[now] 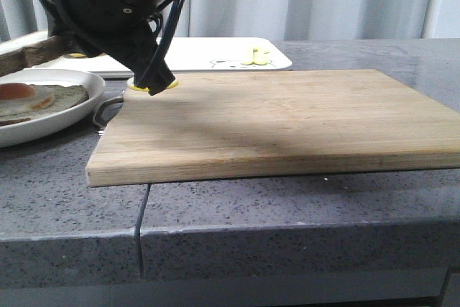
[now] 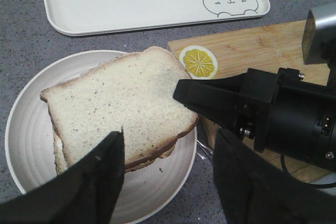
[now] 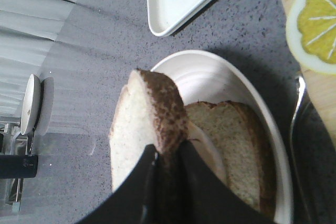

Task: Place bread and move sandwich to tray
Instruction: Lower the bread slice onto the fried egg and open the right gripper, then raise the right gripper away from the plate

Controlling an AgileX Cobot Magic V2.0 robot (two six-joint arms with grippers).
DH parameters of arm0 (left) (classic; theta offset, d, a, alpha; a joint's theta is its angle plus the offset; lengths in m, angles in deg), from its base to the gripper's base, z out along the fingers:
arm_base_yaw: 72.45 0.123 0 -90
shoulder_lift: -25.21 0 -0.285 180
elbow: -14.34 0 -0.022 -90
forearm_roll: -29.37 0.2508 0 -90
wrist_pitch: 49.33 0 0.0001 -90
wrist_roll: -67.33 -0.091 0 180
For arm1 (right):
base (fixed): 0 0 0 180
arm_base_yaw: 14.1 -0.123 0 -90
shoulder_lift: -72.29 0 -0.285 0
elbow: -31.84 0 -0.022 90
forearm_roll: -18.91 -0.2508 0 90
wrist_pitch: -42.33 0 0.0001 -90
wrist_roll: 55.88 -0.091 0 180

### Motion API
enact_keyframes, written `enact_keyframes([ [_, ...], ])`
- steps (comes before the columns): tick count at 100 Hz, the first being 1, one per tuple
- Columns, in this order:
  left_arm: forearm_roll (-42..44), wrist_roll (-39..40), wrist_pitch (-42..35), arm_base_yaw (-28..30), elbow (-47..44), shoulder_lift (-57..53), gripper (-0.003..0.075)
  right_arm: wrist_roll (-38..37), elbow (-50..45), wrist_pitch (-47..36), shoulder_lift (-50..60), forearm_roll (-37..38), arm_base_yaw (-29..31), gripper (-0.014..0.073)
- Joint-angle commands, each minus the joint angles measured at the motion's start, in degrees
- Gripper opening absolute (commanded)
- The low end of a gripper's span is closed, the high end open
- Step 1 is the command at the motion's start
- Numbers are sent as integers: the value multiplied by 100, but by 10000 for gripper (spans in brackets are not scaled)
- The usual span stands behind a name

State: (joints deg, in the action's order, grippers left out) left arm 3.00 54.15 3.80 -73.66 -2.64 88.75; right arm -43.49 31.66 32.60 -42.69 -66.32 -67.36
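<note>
My right gripper (image 3: 167, 156) is shut on the dark crust edge of the bread (image 3: 142, 114). It holds the slice over the round white plate (image 3: 210, 72). In the left wrist view the right gripper (image 2: 181, 92) reaches in from the cutting board side, and the bread (image 2: 115, 103) covers most of the stack below. The sandwich (image 3: 231, 145), a lower bread slice with a fried egg (image 1: 21, 95), lies on the plate (image 1: 65, 116). My left gripper (image 2: 169, 145) is open and empty above the plate's near rim. The white tray (image 2: 131, 3) with the bear drawing lies behind the plate.
A tan wooden cutting board (image 1: 287, 120) fills the middle of the counter, with a lemon slice (image 2: 198, 61) on its far left corner and a metal handle by the plate. The black gripper body (image 1: 108, 12) hangs over that corner. The tray (image 1: 215, 52) holds small yellow pieces.
</note>
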Motion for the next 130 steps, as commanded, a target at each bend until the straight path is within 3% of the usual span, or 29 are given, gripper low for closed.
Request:
enact_keyframes([
  [1,-207,0,-280,17,192,-42,357,18,197,-7,242,64,-10,-61],
  [49,-207,0,-280,17,192,-42,357,36,191,165,184,64,-10,-42],
  [80,-207,0,-280,17,192,-42,357,111,191,145,184,64,-10,245],
  [107,-207,0,-280,17,192,-42,357,111,191,-83,184,69,-10,297],
  [130,-207,0,-266,17,192,-42,357,111,191,-214,235,69,-5,441],
])
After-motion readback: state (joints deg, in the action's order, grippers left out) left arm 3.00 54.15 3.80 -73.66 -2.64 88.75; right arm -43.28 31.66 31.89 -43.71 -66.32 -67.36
